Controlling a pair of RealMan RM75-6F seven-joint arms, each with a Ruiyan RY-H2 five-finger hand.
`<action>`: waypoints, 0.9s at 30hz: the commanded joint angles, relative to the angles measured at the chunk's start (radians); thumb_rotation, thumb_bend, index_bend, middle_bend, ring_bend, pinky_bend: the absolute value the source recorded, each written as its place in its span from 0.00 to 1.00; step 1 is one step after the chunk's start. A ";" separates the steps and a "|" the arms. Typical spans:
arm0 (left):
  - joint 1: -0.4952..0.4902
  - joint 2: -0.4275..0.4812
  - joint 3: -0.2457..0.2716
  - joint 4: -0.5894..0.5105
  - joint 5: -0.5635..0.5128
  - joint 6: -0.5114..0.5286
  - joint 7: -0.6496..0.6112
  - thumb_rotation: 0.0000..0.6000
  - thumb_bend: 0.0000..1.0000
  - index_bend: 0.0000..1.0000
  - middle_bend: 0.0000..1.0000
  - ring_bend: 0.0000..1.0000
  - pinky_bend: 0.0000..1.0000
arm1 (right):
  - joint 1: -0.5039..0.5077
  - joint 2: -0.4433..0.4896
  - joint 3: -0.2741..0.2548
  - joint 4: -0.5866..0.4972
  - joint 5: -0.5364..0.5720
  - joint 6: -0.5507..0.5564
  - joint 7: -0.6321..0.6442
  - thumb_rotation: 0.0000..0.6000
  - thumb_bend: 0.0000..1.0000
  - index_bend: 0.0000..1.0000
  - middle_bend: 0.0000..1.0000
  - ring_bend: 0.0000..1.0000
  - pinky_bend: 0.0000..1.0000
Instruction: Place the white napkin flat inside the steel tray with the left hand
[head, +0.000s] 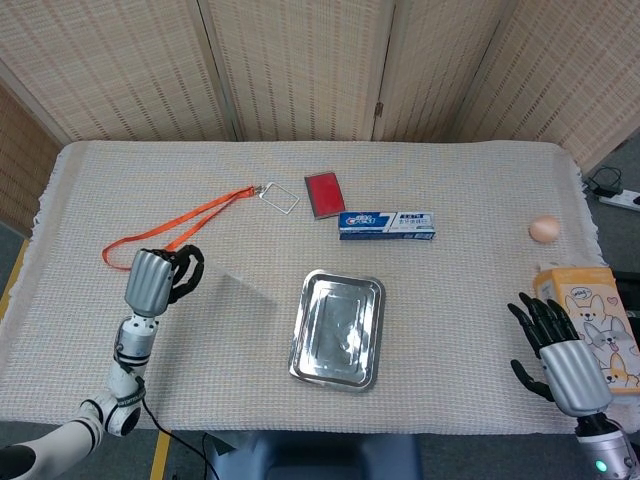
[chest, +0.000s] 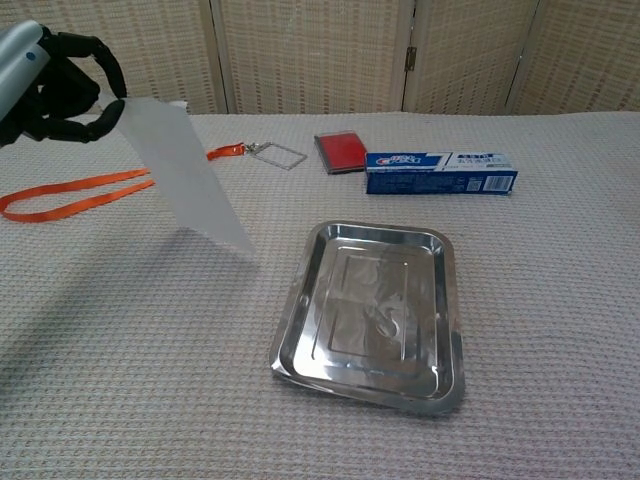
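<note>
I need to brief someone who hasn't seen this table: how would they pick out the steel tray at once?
Start at the cloth-covered table and look at its near middle. The steel tray lies there, an empty shiny rectangle with rounded corners and a raised rim. Behind it lie a blue toothpaste box and a red card; the tray is the only metal dish.
</note>
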 joint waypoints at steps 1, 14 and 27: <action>-0.024 -0.005 -0.018 0.002 -0.013 -0.003 0.009 1.00 0.68 0.71 1.00 0.98 1.00 | -0.001 0.001 0.002 -0.001 0.002 0.004 0.002 1.00 0.40 0.00 0.00 0.00 0.00; -0.128 -0.028 -0.064 -0.043 -0.039 -0.029 0.114 1.00 0.69 0.71 1.00 0.98 1.00 | 0.002 0.011 -0.006 -0.005 -0.004 -0.008 0.024 1.00 0.40 0.00 0.00 0.00 0.00; -0.284 -0.126 -0.114 -0.009 -0.066 -0.081 0.177 1.00 0.69 0.72 1.00 0.98 1.00 | -0.003 0.026 -0.014 0.005 -0.001 -0.007 0.059 1.00 0.40 0.00 0.00 0.00 0.00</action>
